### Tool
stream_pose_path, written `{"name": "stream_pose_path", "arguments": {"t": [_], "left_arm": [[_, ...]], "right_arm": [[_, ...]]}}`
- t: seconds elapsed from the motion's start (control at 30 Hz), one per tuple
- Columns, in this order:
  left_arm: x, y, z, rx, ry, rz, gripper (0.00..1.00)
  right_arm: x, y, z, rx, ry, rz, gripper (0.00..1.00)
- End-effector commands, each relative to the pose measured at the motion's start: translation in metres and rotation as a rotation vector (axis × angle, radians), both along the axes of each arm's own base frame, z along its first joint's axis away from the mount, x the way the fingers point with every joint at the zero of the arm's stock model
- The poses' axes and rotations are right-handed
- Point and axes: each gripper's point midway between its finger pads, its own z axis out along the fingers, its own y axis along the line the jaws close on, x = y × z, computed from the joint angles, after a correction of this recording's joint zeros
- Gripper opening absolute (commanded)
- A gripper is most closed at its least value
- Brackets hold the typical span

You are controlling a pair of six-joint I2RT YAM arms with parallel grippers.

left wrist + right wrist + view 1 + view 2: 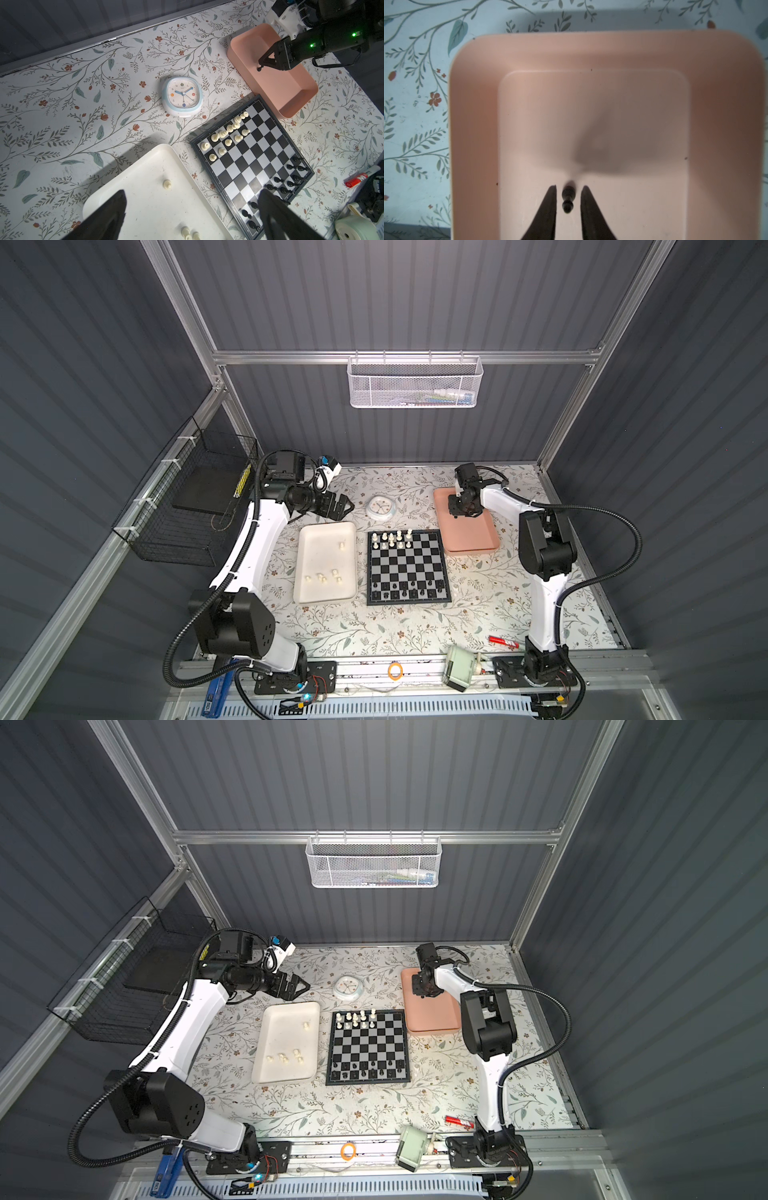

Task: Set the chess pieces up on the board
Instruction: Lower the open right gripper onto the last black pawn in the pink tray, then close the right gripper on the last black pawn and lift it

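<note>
The board [409, 568] lies mid-table in both top views, several white chess pieces [392, 539] on its far rows and several black ones [409, 589] on its near rows. Left of it, a white tray [320, 543] holds several loose white pieces [322, 577]. My left gripper [347, 506] hovers wide open beyond that tray, nothing between its jaws [193, 192]. My right gripper [568, 187] reaches down into the pink tray [591, 52]. Its jaws stand narrowly apart on either side of a black pawn [568, 199], a gap showing on each side.
A small clock [381, 507] sits just beyond the board. A red marker [503, 642], a pale green device [459, 666] and an orange ring [395, 671] lie at the front edge. A black wire basket [191, 497] hangs on the left wall, a white mesh basket [415, 383] on the back.
</note>
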Motion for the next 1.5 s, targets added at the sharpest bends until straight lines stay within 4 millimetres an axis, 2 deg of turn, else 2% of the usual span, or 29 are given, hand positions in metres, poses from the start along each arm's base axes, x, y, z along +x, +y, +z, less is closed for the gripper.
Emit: {"name": "stream_pose_path", "arguments": {"t": [0.0, 0.83, 1.23, 1.47], "left_arm": [[-0.002, 0.003, 0.006, 0.007, -0.008, -0.007, 0.99], [-0.002, 0.005, 0.005, 0.015, -0.011, -0.001, 0.99], [-0.002, 0.006, 0.005, 0.017, -0.015, 0.002, 1.00], [-0.001, 0.005, 0.005, 0.018, -0.016, 0.002, 1.00]], "right_arm": [[-0.002, -0.001, -0.006, -0.005, 0.030, 0.010, 0.25], [-0.001, -0.001, -0.010, -0.004, 0.033, 0.014, 0.18], [-0.001, -0.002, 0.002, -0.003, 0.003, 0.018, 0.14], [-0.012, -0.005, 0.018, -0.018, -0.011, 0.032, 0.14]]}}
